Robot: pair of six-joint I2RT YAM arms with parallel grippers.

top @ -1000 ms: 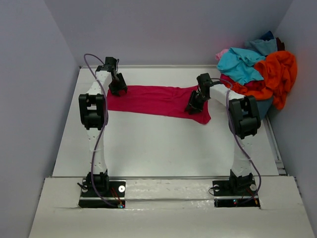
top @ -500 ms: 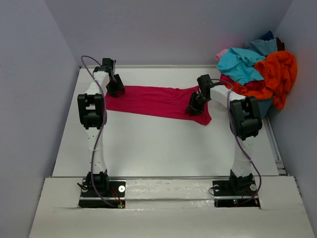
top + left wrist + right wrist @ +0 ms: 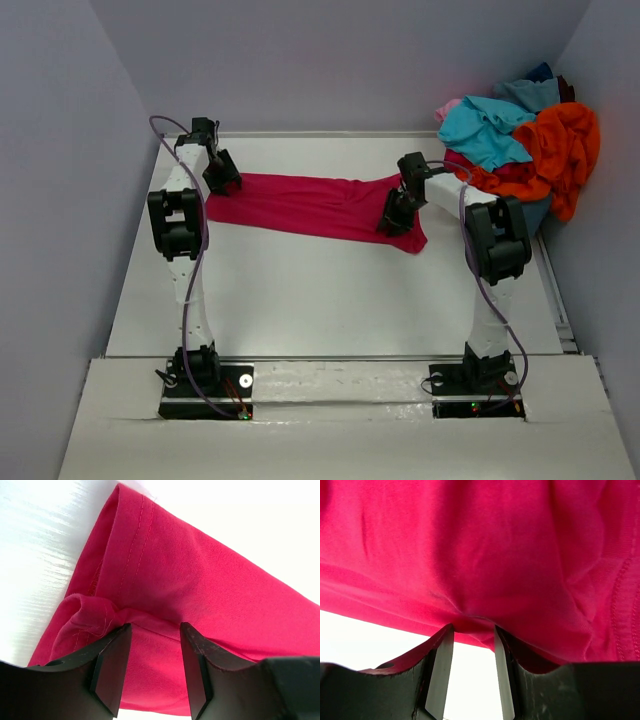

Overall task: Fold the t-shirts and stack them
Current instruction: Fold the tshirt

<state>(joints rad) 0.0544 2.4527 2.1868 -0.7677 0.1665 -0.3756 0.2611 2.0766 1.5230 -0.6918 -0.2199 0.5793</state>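
A crimson-magenta t-shirt lies as a long band across the far half of the white table. My left gripper stands on its left end. In the left wrist view the left gripper is open, the shirt lies flat across the gap, and a small ridge of cloth runs between the tips. My right gripper sits on the shirt's right end. In the right wrist view the right gripper is open, its tips press into puckered cloth, and bare table shows between the fingers.
More t-shirts lie heaped at the far right corner, orange and turquoise on top, with bits of pink and dark blue behind. Grey walls close in the table on the left, back and right.
My left gripper has moved left toward the table's edge, and the shirt's left end has followed, so the band is longer and straighter. The right gripper has barely moved.
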